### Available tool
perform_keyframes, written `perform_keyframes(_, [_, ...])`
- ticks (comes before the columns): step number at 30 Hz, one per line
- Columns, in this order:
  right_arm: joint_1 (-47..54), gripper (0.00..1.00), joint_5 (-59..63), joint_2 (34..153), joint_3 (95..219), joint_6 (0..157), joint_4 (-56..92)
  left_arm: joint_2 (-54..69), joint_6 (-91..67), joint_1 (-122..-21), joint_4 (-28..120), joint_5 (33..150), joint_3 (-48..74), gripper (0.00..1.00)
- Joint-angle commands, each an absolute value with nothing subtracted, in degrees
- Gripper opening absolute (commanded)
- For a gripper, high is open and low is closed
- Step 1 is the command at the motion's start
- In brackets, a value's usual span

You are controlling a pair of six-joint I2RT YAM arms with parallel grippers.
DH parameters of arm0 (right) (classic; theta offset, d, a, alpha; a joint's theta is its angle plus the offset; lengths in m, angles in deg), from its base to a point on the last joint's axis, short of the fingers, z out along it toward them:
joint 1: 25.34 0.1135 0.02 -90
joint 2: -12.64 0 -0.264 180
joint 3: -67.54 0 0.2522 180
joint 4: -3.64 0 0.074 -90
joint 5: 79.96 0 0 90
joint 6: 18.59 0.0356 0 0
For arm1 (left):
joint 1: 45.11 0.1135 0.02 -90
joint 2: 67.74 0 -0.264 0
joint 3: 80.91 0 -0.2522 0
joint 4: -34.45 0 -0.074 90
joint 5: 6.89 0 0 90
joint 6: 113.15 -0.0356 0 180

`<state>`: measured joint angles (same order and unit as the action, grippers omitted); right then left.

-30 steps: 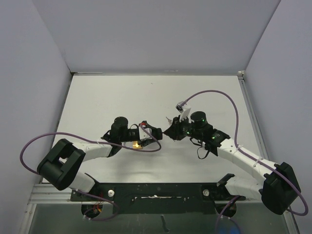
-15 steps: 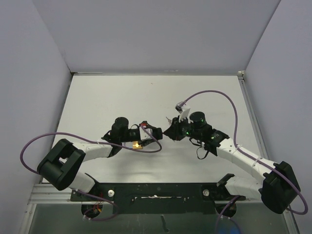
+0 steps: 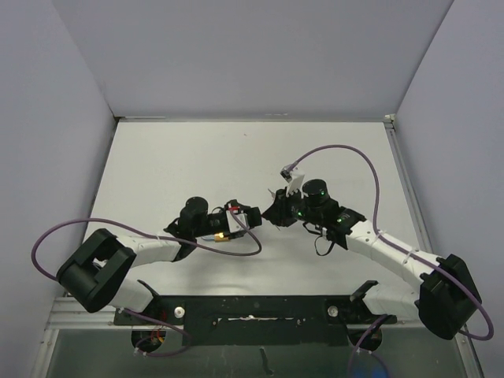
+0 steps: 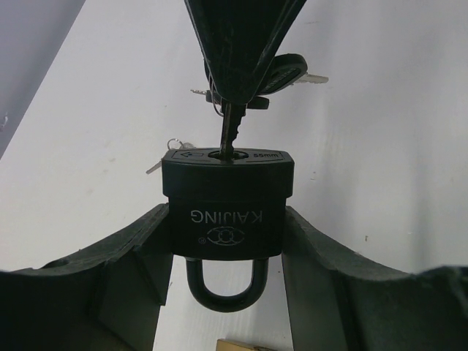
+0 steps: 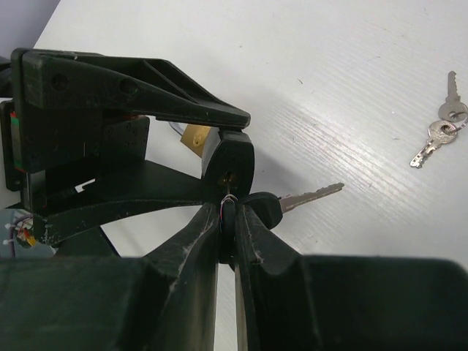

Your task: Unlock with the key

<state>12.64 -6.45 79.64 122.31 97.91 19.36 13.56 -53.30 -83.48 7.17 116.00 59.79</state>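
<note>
At the middle of the white table (image 3: 173, 157), toward its near edge, your left gripper (image 4: 228, 223) clamps a black KAIJING padlock (image 4: 228, 197) by its two flat sides. The keyhole face is turned to the right arm, and the shackle (image 4: 221, 289) appears seated. Your right gripper (image 5: 232, 213) is pinched tight on the black head of the key (image 4: 232, 131), whose blade sits in the keyhole. A spare key (image 5: 311, 196) from the same bunch juts sideways.

Expect the padlock to be rigid and heavy for its size. Its smooth coated sides may twist in the jaws once you apply torque, so keep the hold broad across the body. The key's blade is thin and stiff and likely to bind or bend if turned off-axis; take it flat across the head.

The table is smooth and matte. A small brass padlock (image 5: 195, 137) lies just beside the left gripper, and a loose key bunch (image 5: 441, 124) lies well apart. Plain pale walls (image 3: 236, 55) close in the table's left, right and far sides.
</note>
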Motion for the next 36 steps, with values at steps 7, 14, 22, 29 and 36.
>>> perform_keyframes(7, [13.17, 0.00, -5.35, 81.65, 125.60, 98.84, 17.40, 8.73, -50.26, -85.27, -4.54, 111.46, 57.42, 0.00])
perform_keyframes(14, [13.17, 0.00, -5.57, 82.73, 125.88, 98.74, 16.79, 8.39, -43.14, -86.25, -6.47, 111.78, 56.23, 0.00])
perform_keyframes(22, [13.19, 0.00, -5.62, 84.26, 127.35, 99.37, 18.36, 6.71, -43.63, -87.33, -7.77, 110.33, 57.11, 0.00])
perform_keyframes(29, [13.22, 0.00, -4.73, 86.49, 129.83, 99.97, 21.88, 4.93, -42.37, -87.38, -10.99, 106.28, 57.99, 0.00])
perform_keyframes(36, [13.18, 0.00, -4.29, 86.35, 130.24, 97.01, 22.52, 3.64, -43.80, -87.45, -7.62, 112.32, 56.54, 0.00])
